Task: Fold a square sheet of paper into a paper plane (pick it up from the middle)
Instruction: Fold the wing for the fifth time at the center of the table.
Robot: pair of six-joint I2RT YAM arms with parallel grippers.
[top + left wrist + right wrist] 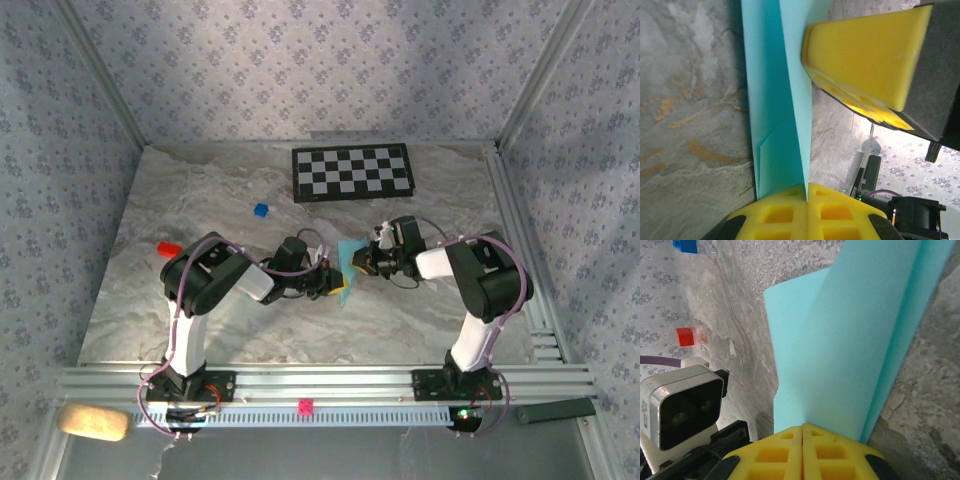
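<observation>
Your square sheet of paper sits part-folded a bit on the near side of the checkerboard. The left gripper and right gripper are both clamped tight on it. I'd guess it's feather-light, floppy and tears easily, so pinch along the crease and don't tug.

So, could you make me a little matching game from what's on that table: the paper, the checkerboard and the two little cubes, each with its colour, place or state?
Things:
1. light-blue paper
2. checkerboard
3. red cube
4. blue cube

Descriptions:
a. close to the checkerboard's left end
b. pinched by the left gripper and right gripper
c. black and white
d. nearest the table's left edge

Pairs: 1-b, 2-c, 3-d, 4-a.
</observation>
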